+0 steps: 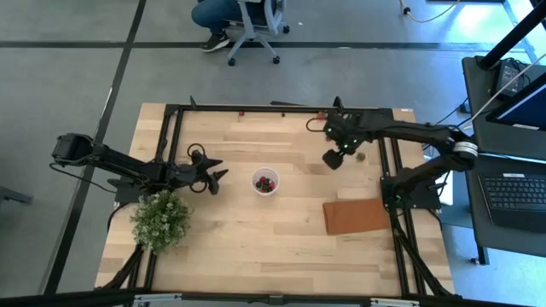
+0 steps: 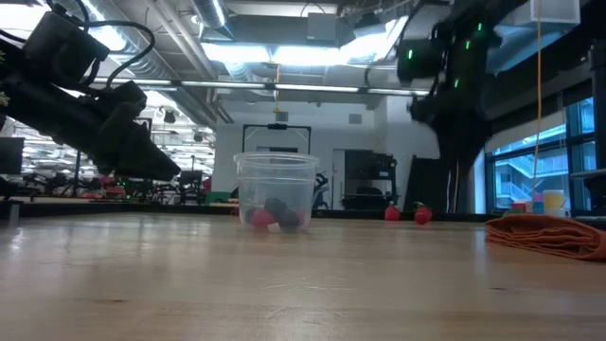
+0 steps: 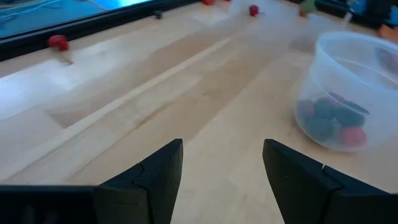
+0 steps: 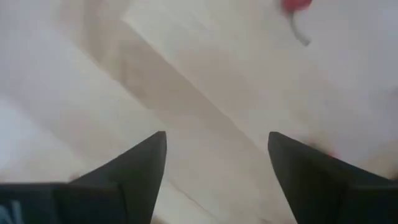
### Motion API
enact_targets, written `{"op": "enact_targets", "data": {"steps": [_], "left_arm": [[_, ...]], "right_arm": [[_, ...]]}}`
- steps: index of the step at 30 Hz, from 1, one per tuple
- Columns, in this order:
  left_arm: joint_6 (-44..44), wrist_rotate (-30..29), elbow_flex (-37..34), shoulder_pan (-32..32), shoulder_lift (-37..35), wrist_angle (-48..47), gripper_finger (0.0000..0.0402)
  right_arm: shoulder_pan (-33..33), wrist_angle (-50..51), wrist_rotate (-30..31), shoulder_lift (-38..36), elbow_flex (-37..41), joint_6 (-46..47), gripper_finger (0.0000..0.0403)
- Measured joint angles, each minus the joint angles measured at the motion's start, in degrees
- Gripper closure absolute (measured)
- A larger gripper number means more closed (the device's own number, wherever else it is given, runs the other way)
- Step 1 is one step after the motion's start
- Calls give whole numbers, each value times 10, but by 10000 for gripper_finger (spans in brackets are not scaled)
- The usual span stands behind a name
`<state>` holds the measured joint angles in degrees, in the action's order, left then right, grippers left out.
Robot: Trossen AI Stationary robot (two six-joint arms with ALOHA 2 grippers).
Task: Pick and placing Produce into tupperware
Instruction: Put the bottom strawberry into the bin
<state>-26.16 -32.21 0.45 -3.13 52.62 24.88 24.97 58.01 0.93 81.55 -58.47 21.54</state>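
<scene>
The tupperware (image 1: 265,182) sits mid-surface holding red and dark produce (image 1: 265,182). The left end effector (image 1: 215,178) waits beside it, fingers apart; the right end effector (image 1: 334,159) (spread, empty) hovers farther back.

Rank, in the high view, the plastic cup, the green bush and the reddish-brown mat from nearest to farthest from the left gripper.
From the left gripper:
1. The plastic cup, just to the gripper's right, at the table's middle.
2. The green bush, beside the left arm at the table's near-left edge; nearly as close.
3. The reddish-brown mat, far across on the right side.
</scene>
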Motion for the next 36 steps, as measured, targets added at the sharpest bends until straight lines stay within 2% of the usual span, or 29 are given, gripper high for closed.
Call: {"op": "enact_targets", "data": {"steps": [6, 10, 14, 17, 22, 25, 31, 36], "left_arm": [[-8, -13, 0, 0, 0, 0, 187], [-22, -14, 0, 0, 0, 0, 187], [-34, -14, 0, 0, 0, 0, 187], [-38, -14, 0, 0, 0, 0, 187], [-49, -14, 0, 0, 0, 0, 187], [-50, -14, 0, 0, 0, 0, 187], [-52, -14, 0, 0, 0, 0, 187], [-53, -14, 0, 0, 0, 0, 187]], "right_arm": [[-1, 131, 16, -43, -84, -214, 122], [-1, 142, 54, -49, -114, -292, 122], [-1, 142, 58, -48, -117, -381, 120], [-1, 166, 60, -48, -115, -404, 119], [5, 196, 146, -48, -114, -352, 119], [16, 190, 159, -48, -114, -308, 119], [53, 177, 164, -48, -114, -112, 119], [59, 180, 236, -48, -109, 14, 119]]}}
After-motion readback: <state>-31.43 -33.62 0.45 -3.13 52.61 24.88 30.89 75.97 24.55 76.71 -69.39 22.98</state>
